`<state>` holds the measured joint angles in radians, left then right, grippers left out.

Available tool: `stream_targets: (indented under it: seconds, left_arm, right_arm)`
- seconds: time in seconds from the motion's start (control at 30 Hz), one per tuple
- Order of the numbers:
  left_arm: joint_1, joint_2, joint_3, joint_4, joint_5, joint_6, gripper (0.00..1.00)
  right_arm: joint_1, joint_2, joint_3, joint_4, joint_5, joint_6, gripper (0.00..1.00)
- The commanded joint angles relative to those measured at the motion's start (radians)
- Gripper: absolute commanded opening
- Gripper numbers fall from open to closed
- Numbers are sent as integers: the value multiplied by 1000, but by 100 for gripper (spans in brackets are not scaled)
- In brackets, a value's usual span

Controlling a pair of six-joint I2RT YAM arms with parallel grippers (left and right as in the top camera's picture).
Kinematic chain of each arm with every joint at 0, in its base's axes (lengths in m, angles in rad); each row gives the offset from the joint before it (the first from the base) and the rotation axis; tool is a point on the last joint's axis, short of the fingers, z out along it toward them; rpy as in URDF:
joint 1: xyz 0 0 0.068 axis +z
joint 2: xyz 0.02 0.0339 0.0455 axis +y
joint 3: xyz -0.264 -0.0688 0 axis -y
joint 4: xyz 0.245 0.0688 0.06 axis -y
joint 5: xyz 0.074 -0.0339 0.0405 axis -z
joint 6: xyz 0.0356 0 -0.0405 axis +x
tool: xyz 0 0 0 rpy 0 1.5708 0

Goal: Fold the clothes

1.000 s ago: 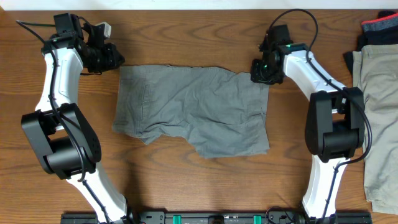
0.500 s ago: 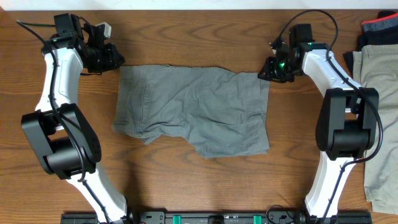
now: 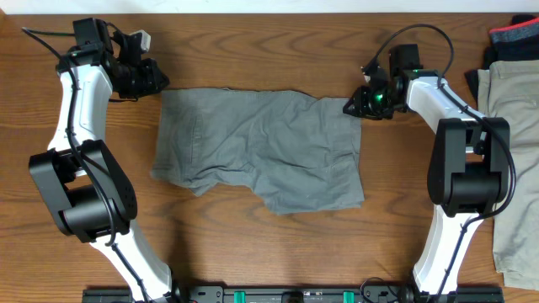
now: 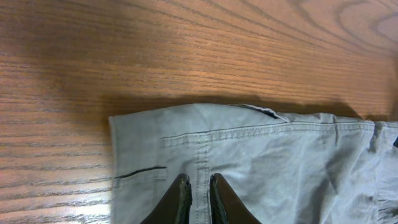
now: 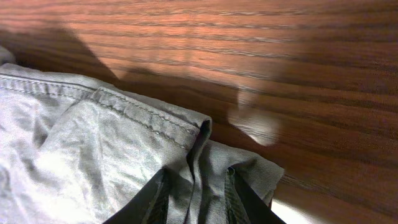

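Mid-grey shorts [image 3: 261, 151] lie spread flat in the middle of the table. My left gripper [image 3: 155, 81] sits at their top left corner. In the left wrist view its jaws [image 4: 196, 184] are shut to a narrow slit over the flat waistband area of the shorts [image 4: 280, 162], and no fold rises between them. My right gripper [image 3: 357, 103] is at the top right corner. There a bunched fold of the shorts [image 5: 74, 143] fills the gap between its fingers [image 5: 196, 186]. Pale khaki trousers [image 3: 514, 151] lie at the right edge.
Dark garments [image 3: 512, 38] are piled at the back right corner above the khaki trousers. Both arm bases stand at the table's front edge, left [image 3: 84, 202] and right [image 3: 459, 185]. Bare wood surrounds the shorts.
My right gripper swung out to the right, then came back slightly left to the shorts' top right corner, its jaws widening a little. The left arm and the shorts barely moved.
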<state>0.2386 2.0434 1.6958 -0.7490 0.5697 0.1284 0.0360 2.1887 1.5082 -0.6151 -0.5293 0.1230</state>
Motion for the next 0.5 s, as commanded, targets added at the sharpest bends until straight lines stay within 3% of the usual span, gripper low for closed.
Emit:
stream_targets:
  seconds: [0.0, 0.47]
  left_arm:
    - [3, -3, 10, -2, 6, -1, 14]
    - [3, -3, 10, -1, 6, -1, 15]
  right_arm:
    - [11, 24, -26, 12, -95, -31, 27]
    - [-30, 24, -24, 46, -205, -62, 22]
